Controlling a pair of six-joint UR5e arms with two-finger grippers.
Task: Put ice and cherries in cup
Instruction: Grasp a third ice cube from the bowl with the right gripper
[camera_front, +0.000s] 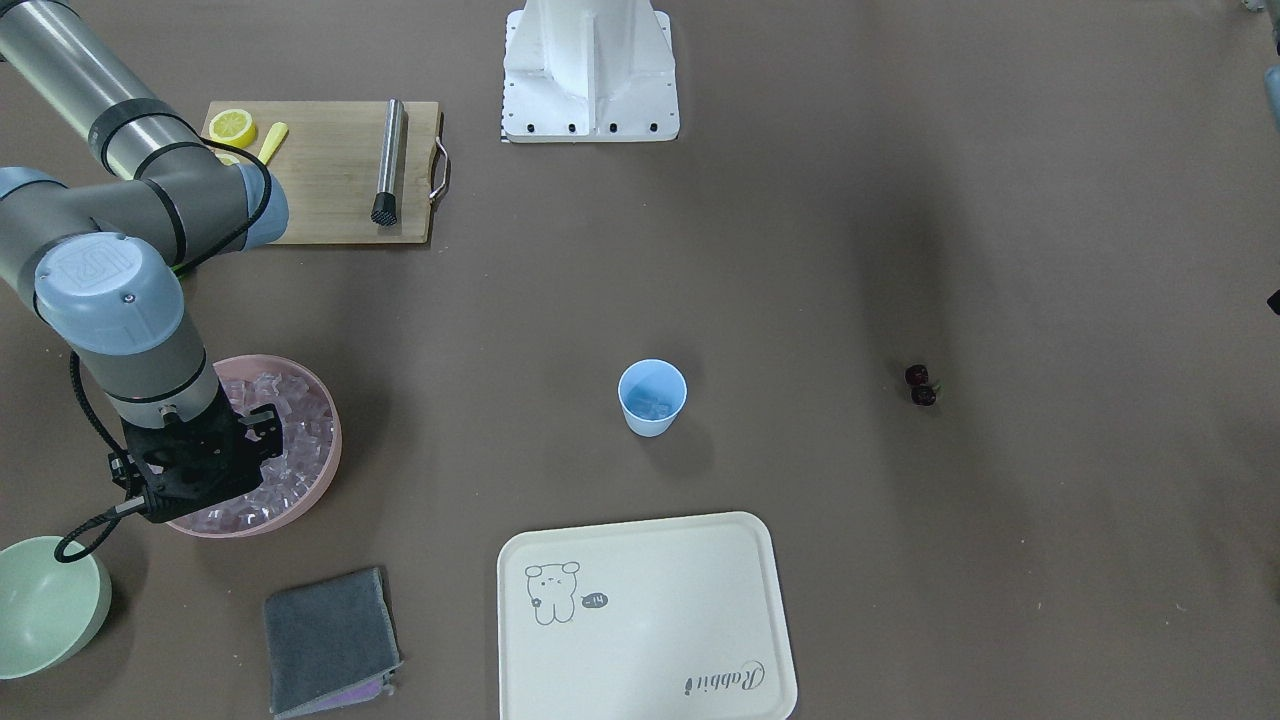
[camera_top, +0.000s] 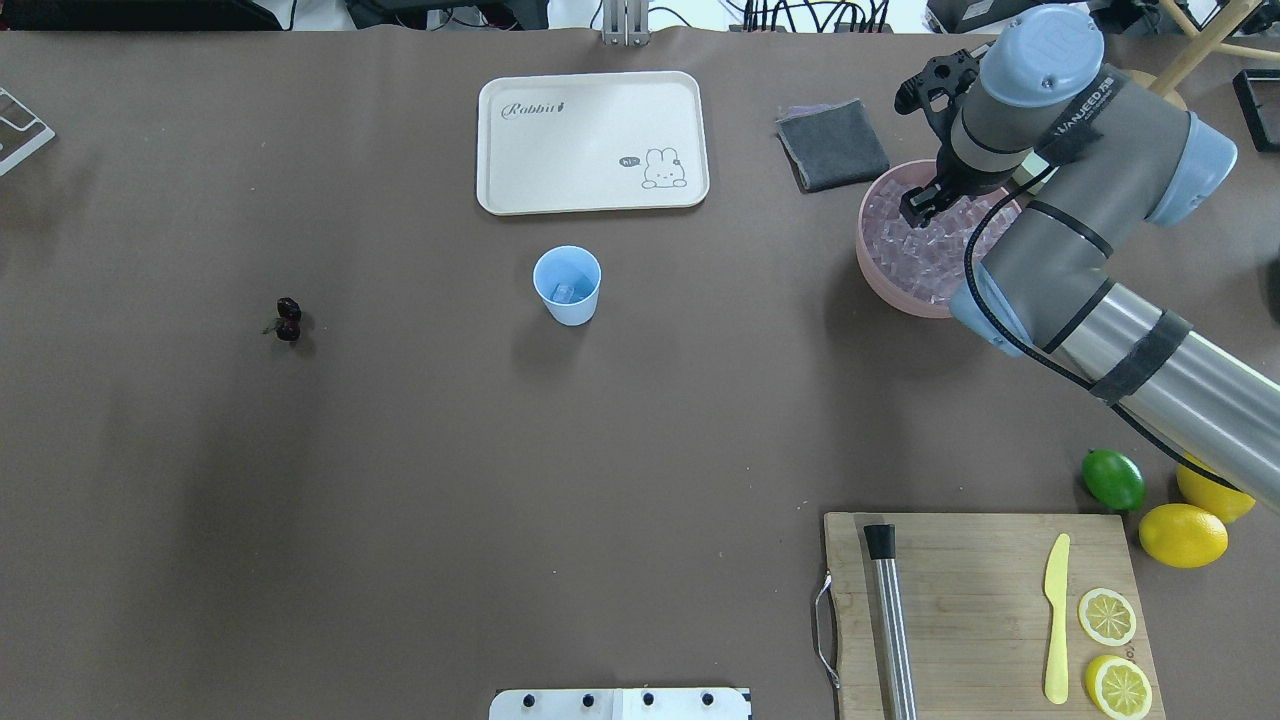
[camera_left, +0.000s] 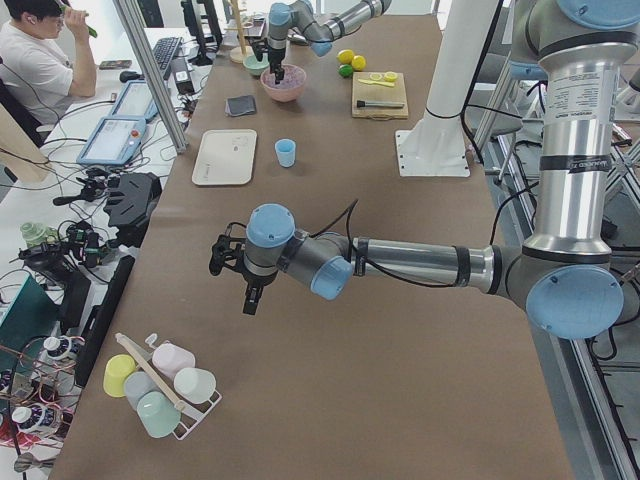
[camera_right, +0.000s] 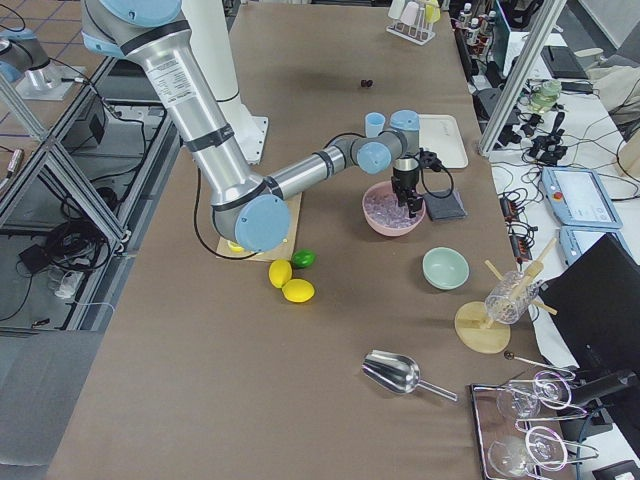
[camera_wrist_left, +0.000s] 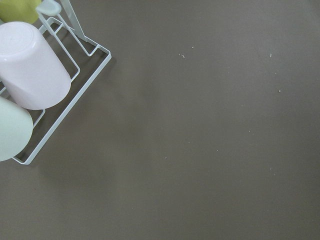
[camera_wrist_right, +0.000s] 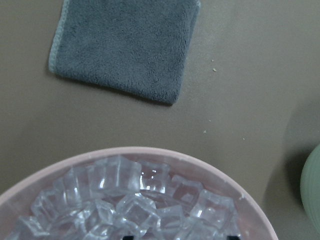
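Observation:
The light-blue cup (camera_top: 567, 285) stands upright mid-table, also in the front view (camera_front: 652, 398), with one ice cube (camera_top: 563, 292) inside. The cherries (camera_top: 288, 319) lie on the bare table far to its left, but to its right in the front view (camera_front: 921, 385). Many ice cubes (camera_wrist_right: 120, 175) fill the pink bowl (camera_top: 880, 275). My right gripper (camera_top: 918, 205) points down into that bowl, its fingertips (camera_wrist_right: 127, 237) set wide apart at the level of the ice, open. My left gripper (camera_left: 250, 298) hangs above the table's near end, far from the cup; I cannot tell whether it is open or shut.
A cream tray (camera_top: 592, 140) lies beyond the cup and a grey cloth (camera_top: 832, 145) beside the pink bowl. A pale green bowl (camera_front: 45, 605), a cutting board (camera_top: 985, 610) with muddler, knife and lemon slices, a lime (camera_top: 1113, 479) and lemons lie to my right. A cup rack (camera_wrist_left: 45, 85) lies under my left wrist.

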